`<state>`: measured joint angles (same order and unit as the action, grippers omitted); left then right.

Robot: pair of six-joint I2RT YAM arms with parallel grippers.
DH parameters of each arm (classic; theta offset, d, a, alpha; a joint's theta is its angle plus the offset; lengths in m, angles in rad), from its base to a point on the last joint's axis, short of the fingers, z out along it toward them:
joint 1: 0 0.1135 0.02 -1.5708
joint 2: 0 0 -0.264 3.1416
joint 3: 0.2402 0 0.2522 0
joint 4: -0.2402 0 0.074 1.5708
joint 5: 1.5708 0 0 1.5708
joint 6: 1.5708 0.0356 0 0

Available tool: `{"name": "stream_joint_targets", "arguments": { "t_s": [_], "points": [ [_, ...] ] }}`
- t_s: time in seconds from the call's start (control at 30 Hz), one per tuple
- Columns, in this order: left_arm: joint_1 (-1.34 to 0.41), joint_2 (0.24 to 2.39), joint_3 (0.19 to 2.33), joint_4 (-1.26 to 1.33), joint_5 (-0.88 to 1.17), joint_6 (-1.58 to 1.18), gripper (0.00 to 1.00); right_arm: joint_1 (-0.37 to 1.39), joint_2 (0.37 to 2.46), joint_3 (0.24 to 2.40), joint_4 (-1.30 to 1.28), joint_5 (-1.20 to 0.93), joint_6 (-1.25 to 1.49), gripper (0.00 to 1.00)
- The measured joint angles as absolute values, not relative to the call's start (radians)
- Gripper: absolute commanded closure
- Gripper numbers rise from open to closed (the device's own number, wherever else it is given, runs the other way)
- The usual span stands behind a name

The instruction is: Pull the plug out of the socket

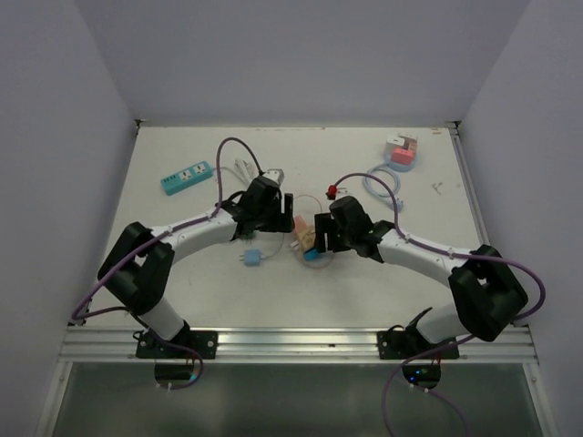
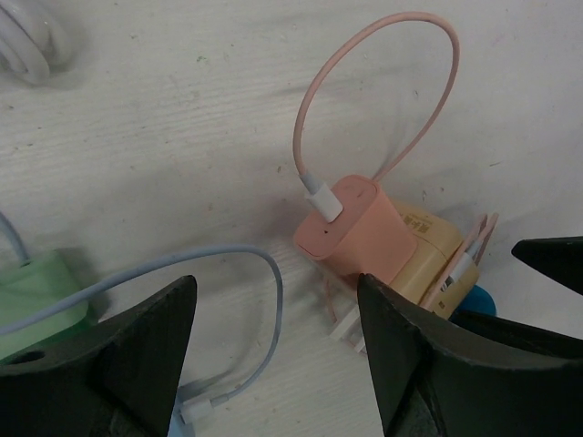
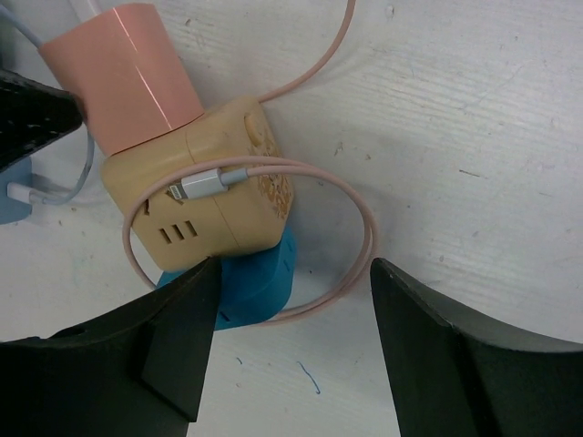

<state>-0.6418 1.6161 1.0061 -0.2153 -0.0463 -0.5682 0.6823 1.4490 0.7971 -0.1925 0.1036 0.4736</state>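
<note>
A pink plug [image 2: 357,229] sits pushed into a yellow cube socket [image 3: 214,196], which rests on a blue base [image 3: 260,282] at the table's middle [image 1: 306,238]. A pink cable [image 2: 383,86] loops from the plug and round the socket. My left gripper [image 2: 278,350] is open, just left of the plug, its right finger [image 2: 428,364] close beside it. My right gripper [image 3: 291,350] is open, hovering just right of the socket, its left finger [image 3: 150,355] against the blue base. Both grippers hold nothing.
A small blue adapter [image 1: 251,259] with a pale blue cable [image 2: 219,273] lies left of the socket. A green item [image 2: 41,296] shows at the left wrist view's edge. A teal power strip [image 1: 187,177] lies back left. A red plug [image 1: 332,191], coiled cable [image 1: 383,187] and pink-white block [image 1: 401,150] lie back right.
</note>
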Motion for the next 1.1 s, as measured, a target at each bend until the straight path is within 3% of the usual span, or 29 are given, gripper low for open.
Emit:
{"name": "stream_joint_targets", "arguments": {
  "t_s": [0.53, 0.73, 1.1],
  "points": [
    [-0.650, 1.752, 1.007, -0.130, -0.060, -0.629, 0.28, 0.682, 1.343, 0.704, -0.148, 0.057, 0.452, 0.31],
    [-0.650, 1.752, 1.006, -0.112, -0.036, -0.645, 0.24, 0.682, 1.317, 0.686, -0.144, 0.029, 0.438, 0.32],
    [-0.662, 1.436, 0.808, 0.036, 0.081, -0.616, 0.23, 0.682, 1.393, 0.717, -0.104, -0.020, 0.434, 0.35]
  ]
}}
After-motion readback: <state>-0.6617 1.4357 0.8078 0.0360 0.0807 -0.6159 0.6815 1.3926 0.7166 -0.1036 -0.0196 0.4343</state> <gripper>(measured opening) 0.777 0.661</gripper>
